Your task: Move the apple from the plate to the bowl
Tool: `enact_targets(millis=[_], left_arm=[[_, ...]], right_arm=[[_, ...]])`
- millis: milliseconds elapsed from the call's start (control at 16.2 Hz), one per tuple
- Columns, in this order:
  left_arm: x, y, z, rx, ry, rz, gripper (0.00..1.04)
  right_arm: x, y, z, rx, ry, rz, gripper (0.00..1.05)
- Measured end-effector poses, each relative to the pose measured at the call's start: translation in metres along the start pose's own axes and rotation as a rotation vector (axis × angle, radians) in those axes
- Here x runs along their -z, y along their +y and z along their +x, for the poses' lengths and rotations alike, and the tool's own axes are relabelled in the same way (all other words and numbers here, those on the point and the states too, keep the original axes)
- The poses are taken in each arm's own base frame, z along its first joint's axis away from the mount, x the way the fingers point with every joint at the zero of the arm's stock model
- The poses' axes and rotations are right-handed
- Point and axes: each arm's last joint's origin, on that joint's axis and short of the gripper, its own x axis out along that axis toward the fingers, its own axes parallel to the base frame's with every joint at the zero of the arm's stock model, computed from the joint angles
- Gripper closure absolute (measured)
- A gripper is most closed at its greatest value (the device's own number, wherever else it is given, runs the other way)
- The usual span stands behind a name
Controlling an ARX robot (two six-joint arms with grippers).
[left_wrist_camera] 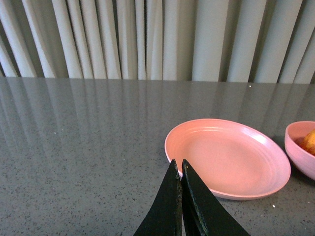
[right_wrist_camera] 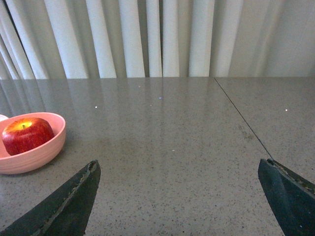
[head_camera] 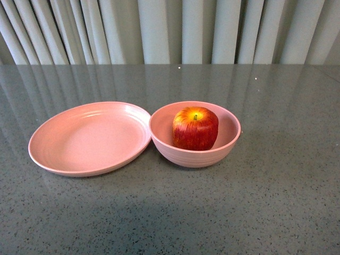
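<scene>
Two pink dishes sit touching, rim to rim, on the grey bench (head_camera: 276, 212), and you can see that the apple (head_camera: 195, 128) already rests upright inside the bowl (head_camera: 226, 151), stem up, near the bowl's middle. The plate (head_camera: 79, 139) beside it holds nothing. By that layout, your task looks finished.

Neither arm shows in the front view. In the left wrist view, the left gripper (left_wrist_camera: 179, 167) has its fingers pressed together, with nothing between them, hanging just short of the plate's near rim. In the right wrist view, the right gripper (right_wrist_camera: 179, 169) has its fingers spread wide and empty over bare bench, well to the side of the bowl.

What you should watch from here is mostly self-inflicted trouble. The left fingers sit close to the plate rim, so a forward or downward move could clip it; since plate and bowl touch, a shove on the plate would likely pass straight into the bowl and jostle the apple. The right fingers are wide apart, so a sweep toward the bowl could catch its wall and slide or tip it. Pull both arms back and up, away from the dishes.
</scene>
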Motion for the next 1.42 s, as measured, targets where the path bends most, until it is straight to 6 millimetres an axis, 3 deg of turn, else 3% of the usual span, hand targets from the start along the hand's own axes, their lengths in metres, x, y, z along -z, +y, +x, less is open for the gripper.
enact_targets(millis=[492, 615, 985, 1169, 1415], left_arm=[[0.000, 0.000, -0.010, 0.000, -0.002, 0.000, 1.04], [0.003, 0.000, -0.020, 0.000, 0.001, 0.000, 1.04], [0.003, 0.000, -0.020, -0.001, 0.006, 0.001, 1.04], [0.003, 0.000, -0.020, 0.000, 0.007, 0.000, 0.74], [0.003, 0.000, -0.020, 0.000, 0.007, 0.000, 0.27]], right_arm=[[0.000, 0.000, 0.000, 0.000, 0.000, 0.000, 0.07], [0.000, 0.000, 0.000, 0.000, 0.000, 0.000, 0.07], [0.000, 0.000, 0.000, 0.000, 0.000, 0.000, 0.07], [0.000, 0.000, 0.000, 0.000, 0.000, 0.000, 0.07], [0.000, 0.000, 0.000, 0.000, 0.000, 0.000, 0.07]])
